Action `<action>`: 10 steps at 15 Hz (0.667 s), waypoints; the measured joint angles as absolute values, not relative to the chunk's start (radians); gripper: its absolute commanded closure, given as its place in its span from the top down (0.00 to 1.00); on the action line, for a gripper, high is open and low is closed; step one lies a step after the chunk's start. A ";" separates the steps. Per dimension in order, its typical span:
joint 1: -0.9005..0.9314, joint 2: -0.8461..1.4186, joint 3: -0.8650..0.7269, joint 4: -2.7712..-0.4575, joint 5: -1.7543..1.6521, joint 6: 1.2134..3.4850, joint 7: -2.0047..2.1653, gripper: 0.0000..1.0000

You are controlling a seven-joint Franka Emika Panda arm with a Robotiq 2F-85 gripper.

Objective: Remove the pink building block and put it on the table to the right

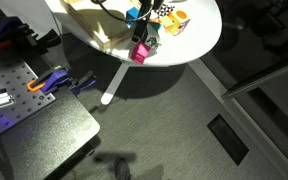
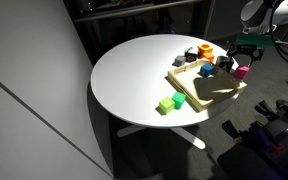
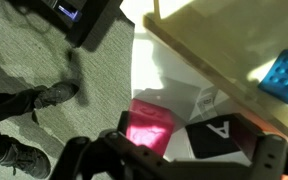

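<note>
Pincer point(image 1: 144, 38) is over the edge of the table point(image 1: 199, 45), pointing down, and the pink block point(image 1: 141, 52) shows right beneath it. Over to the wrist view: the fingers point(image 3: 82, 152) stand wide apart, and the pink block point(image 3: 149, 125) lies between them, closer to one than the other, with neither touching it as far as I can see. So the pincer point(image 3: 176, 155) is spread wide, with nothing gripped.

Also between the fingers, just beside the block, is a black card with a white A point(image 3: 219, 135). Beyond the pincer runs the edge of the wooden tray point(image 3: 209, 60), and a blue block point(image 3: 284, 73) sits on it, off to one side.

In an exterior view, the pink block point(image 2: 241, 72) is at the table's rim just outside the tray point(image 2: 209, 90), with the pincer point(image 2: 246, 52) directly above it. Well away from the pincer, across the tray, two green blocks point(image 2: 169, 103) sit on the white top. An orange toy point(image 2: 206, 50) is near the tray's far corner. Past the table edge in the wrist view, there's carpet and a dark shoe point(image 3: 49, 97).
</note>
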State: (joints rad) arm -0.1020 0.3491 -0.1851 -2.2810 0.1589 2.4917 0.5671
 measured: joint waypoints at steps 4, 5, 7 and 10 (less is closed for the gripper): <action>-0.063 0.315 -0.163 -2.302 0.158 2.491 0.518 1.00; -0.052 0.304 -0.158 -2.312 0.154 2.490 0.504 1.00; -0.027 0.278 -0.149 -2.334 0.127 2.484 0.485 1.00; 0.009 0.232 -0.132 -2.376 0.065 2.460 0.466 1.00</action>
